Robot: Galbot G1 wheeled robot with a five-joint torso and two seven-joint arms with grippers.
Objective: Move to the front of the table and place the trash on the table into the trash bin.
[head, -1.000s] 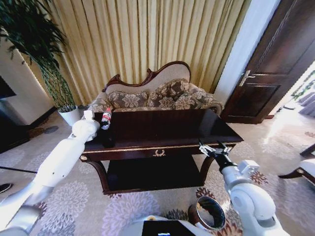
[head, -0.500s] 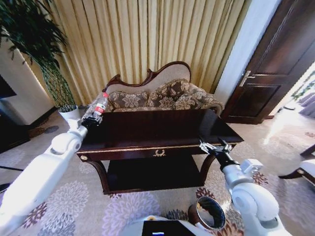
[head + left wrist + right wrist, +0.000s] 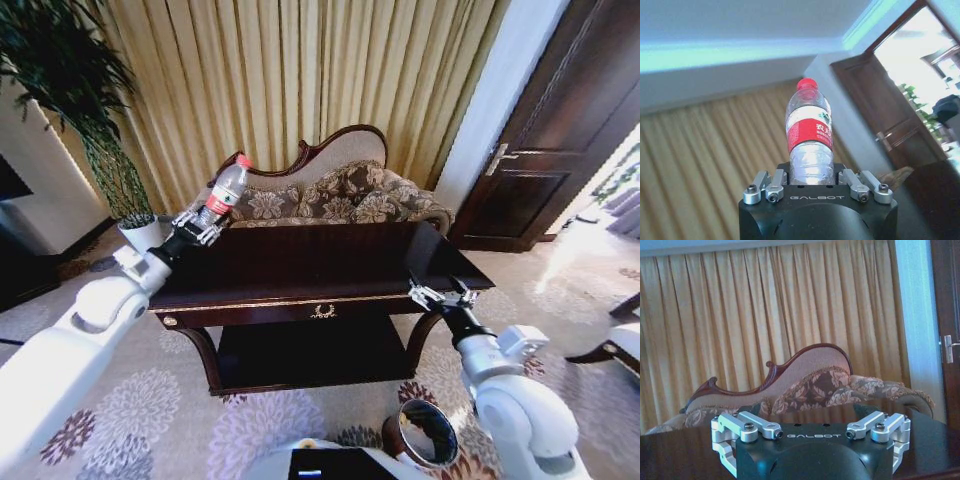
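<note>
1 bottle (image 3: 226, 189) is in my left gripper (image 3: 197, 226), clamped around its lower body and held above the tabletop's (image 3: 330, 262) 9 o'clock end, red cap tilting up toward 1 o'clock. Its long axis runs nearly upright, crosswise to the gripper. My trash bin (image 3: 424, 433) sits on the carpet at 5 o'clock from the bottle, well apart, just beside my right arm. I judge the left arm must carry it across. My right gripper (image 3: 441, 297) hangs open and empty at the tabletop's 4 o'clock corner.
</note>
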